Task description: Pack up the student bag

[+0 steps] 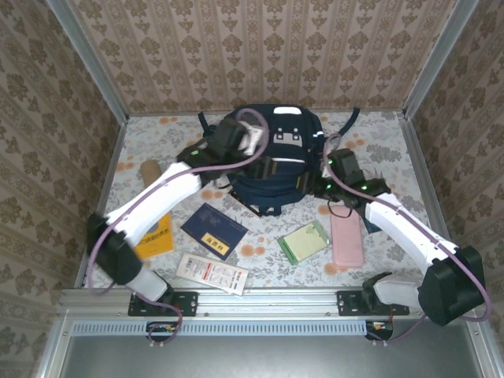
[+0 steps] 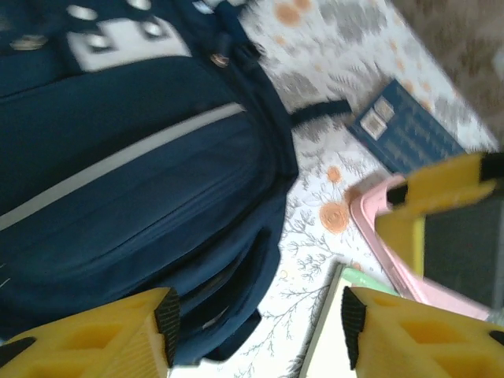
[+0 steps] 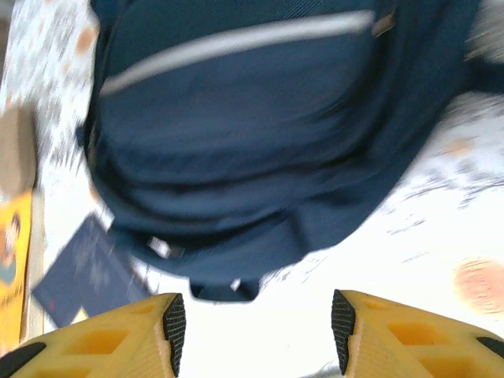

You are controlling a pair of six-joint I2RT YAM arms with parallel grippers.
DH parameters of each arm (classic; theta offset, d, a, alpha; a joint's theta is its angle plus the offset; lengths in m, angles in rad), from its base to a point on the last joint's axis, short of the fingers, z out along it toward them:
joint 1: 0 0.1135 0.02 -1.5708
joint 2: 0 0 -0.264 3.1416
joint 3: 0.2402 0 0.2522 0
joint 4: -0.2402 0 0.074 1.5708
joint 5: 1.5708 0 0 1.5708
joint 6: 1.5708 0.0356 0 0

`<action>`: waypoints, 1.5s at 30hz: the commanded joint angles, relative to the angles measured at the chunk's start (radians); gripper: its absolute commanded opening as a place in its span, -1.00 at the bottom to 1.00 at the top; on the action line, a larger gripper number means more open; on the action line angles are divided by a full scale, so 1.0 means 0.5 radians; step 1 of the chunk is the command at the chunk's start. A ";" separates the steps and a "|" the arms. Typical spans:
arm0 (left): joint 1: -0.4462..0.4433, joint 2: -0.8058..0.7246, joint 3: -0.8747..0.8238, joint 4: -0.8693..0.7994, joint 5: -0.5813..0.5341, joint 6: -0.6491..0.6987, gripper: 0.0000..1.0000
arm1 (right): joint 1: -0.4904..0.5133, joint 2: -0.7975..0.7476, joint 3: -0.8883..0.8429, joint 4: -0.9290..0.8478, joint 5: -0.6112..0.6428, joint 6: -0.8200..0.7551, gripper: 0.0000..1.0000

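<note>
From above, the student bag (image 1: 276, 161) lies in the middle of the flowered table (image 1: 378, 134), toward the far side. My left gripper (image 1: 250, 138) hangs over its far-left shoulder and my right gripper (image 1: 335, 167) sits at its right flank. Whether either one touches the fabric I cannot tell from up here. Nearer the arms lie a yellow book (image 1: 155, 238), a navy booklet (image 1: 213, 228), a white packet (image 1: 211, 273), a green notebook (image 1: 303, 242) and a pink case (image 1: 346, 239). A brown object (image 1: 150, 169) rests at the far left.

From my left wrist, my yellow fingers (image 2: 118, 339) stand well apart with nothing between them. The bag fills the left of the picture, its pale stripe running across it. The pink case and the green notebook's edge are to the right, on the cloth.

From my right wrist, these fingers (image 3: 409, 335) are likewise spread with nothing held. Bare table shows between them, and the bag lies just beyond. The navy booklet and yellow book are at the left edge — all rather blurred.
</note>
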 commanded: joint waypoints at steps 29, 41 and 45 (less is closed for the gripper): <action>1.107 -0.810 -2.165 0.668 0.326 -1.498 0.50 | 0.981 1.849 1.285 -0.283 -0.084 -0.254 0.27; 1.071 -0.504 -2.197 1.078 0.443 -1.620 0.38 | 0.941 2.009 1.460 -0.470 0.086 -0.279 0.28; 1.051 -0.433 -2.183 1.137 0.460 -1.633 0.29 | 0.942 2.038 1.521 -0.551 0.009 -0.309 0.28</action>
